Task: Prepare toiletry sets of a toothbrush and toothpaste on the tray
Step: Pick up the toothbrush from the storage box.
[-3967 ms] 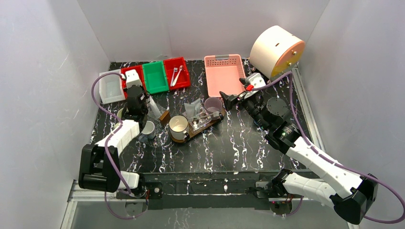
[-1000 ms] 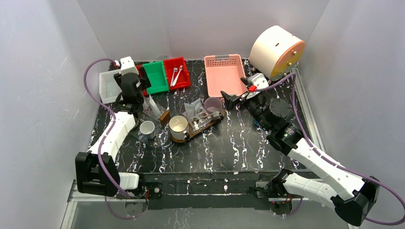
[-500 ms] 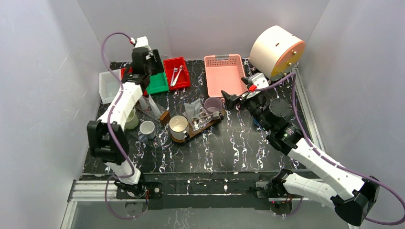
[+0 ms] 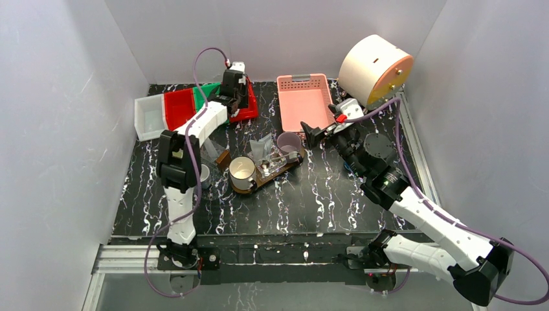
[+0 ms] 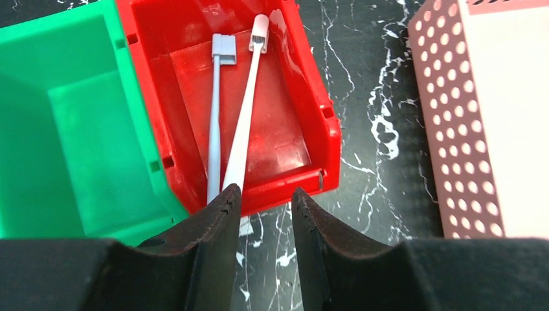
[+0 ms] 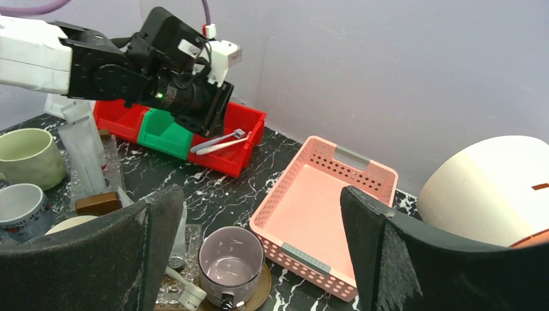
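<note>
Lying aslant near the middle of the desk (image 4: pixel 324 207), the tray (image 4: pixel 280 170) carried a cream mug (image 4: pixel 241 170) on its left end and a purple mug (image 6: pixel 228 267) on its right end, with clear plastic bags (image 4: pixel 262 148) bunched between the two mugs. A small brown block (image 6: pixel 97 202) and a small white mug (image 6: pixel 19 204) stood just left of the tray, and a pale green mug (image 6: pixel 29 155) stood nearer the desk's left edge. The right end effector (image 6: pixel 262 191) hung above the purple mug, spread wide and holding nothing.

Farther back, a pink basket (image 6: pixel 317 207) sat by the far edge, right of centre. At the far edge left of it, a red bin (image 5: pixel 272 123) touched a green bin (image 5: pixel 71 123). A white toothbrush (image 5: pixel 243 123) and a grey toothbrush (image 5: pixel 213 123) lay side by side in the red bin, heads toward its far wall. The left end effector (image 5: pixel 265 192) hovered over that bin's near wall, narrowly parted with nothing between; one fingertip was at the white handle's end, whether touching I could not tell.
</note>
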